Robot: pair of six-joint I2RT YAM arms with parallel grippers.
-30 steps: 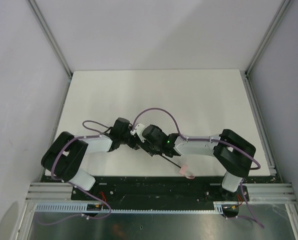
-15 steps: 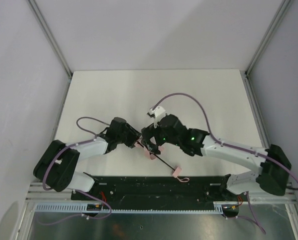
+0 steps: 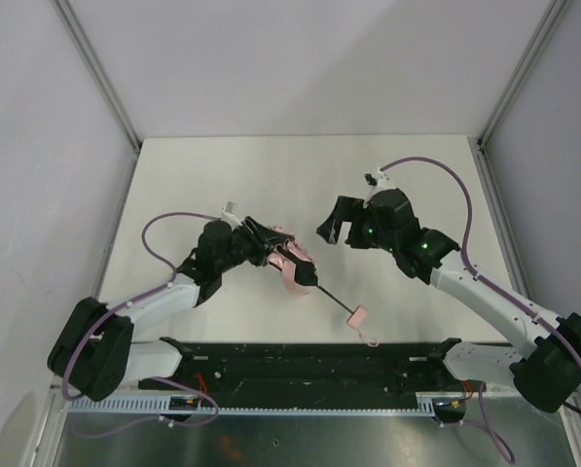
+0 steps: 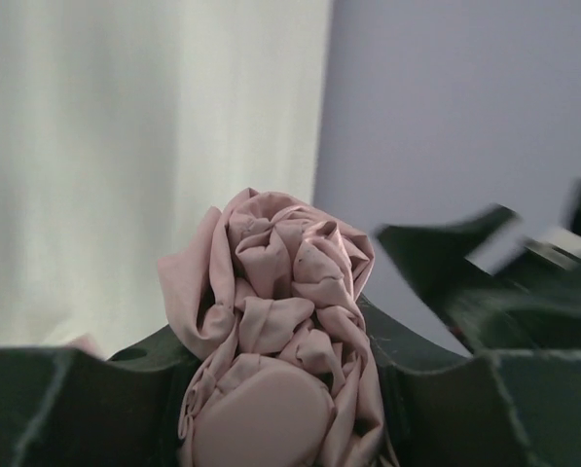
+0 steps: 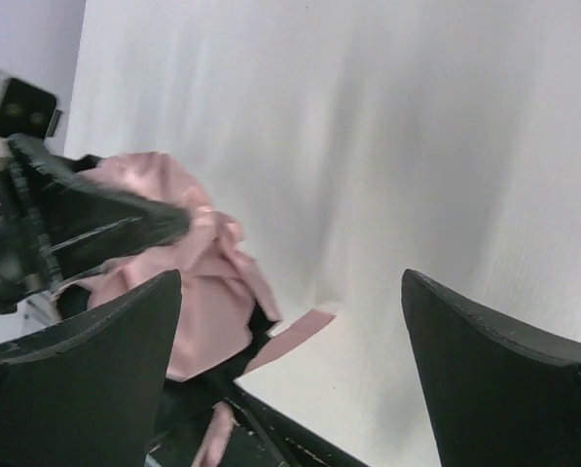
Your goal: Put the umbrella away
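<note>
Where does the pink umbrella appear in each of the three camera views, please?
Top external: umbrella at centre, lying slantwise.
Left wrist: umbrella bottom centre, filling the foreground.
Right wrist: umbrella at lower left.
Shared landmark: the left gripper, clamped on its pink fabric.

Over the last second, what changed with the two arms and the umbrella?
The right tool opened and pulled away from the umbrella, toward the right side of the table. The left arm rose, carrying the umbrella along. Unchanged: the left tool stays clamped on the umbrella.
</note>
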